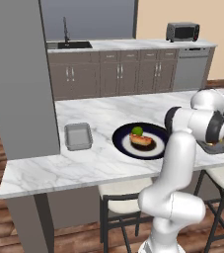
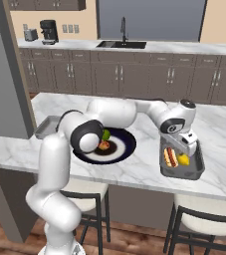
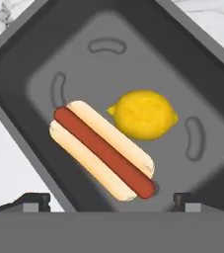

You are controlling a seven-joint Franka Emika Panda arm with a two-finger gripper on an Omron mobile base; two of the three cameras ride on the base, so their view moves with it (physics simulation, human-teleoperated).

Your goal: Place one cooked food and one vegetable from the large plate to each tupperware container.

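Note:
My gripper (image 2: 187, 144) hangs open just above the right tupperware container (image 2: 196, 169), with nothing between its fingertips (image 3: 35, 201). Inside this grey tray (image 3: 192, 89) lie a hot dog in a bun (image 3: 102, 149) and a yellow lemon-shaped piece (image 3: 143, 114), side by side. The large plate (image 1: 119, 140) sits mid-counter, dark with a white ring, holding another hot dog (image 1: 141, 141) and a green vegetable (image 1: 137, 131). In the right base view my arm covers part of that plate (image 2: 127, 144). The left tupperware container (image 1: 78, 136) stands empty left of the plate.
The marble counter (image 1: 84, 168) has stools (image 1: 121, 205) tucked under its near edge. A grey pillar (image 1: 15, 74) rises at the left. Cabinets, a sink (image 1: 74, 45) and a toaster oven (image 1: 182, 31) line the far wall.

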